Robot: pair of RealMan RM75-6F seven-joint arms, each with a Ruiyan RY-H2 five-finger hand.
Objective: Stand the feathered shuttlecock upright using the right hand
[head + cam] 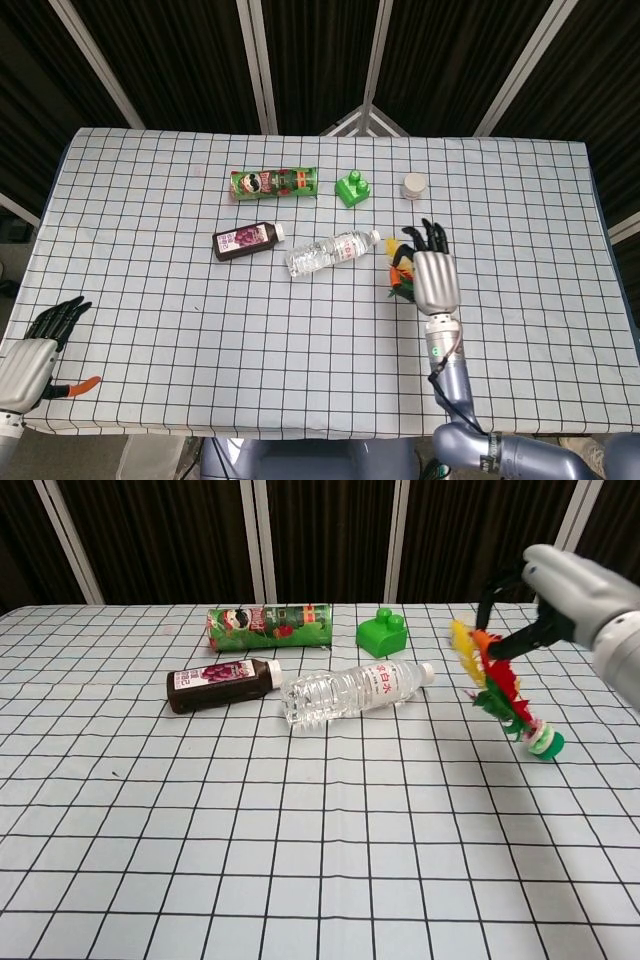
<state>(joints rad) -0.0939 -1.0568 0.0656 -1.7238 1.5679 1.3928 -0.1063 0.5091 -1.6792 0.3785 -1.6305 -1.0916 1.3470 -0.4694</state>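
Note:
The feathered shuttlecock [497, 683] has yellow, orange, red and green feathers and a white-and-green base [543, 743]. My right hand [560, 590] is raised over the right part of the table and pinches the feathers near their tips. The shuttlecock hangs tilted, base down and to the right, close to the cloth; whether it touches, I cannot tell. In the head view the right hand [434, 275] covers most of the shuttlecock [400, 272]. My left hand [35, 350] rests at the table's near left corner, fingers apart, holding nothing.
A water bottle [350, 693] lies just left of the shuttlecock, with a dark juice bottle [220, 683] further left. Behind them are a lying green chips can [268, 626], a green block [382, 632] and a white jar [414, 185]. The checkered tablecloth [200, 330] covers the table.

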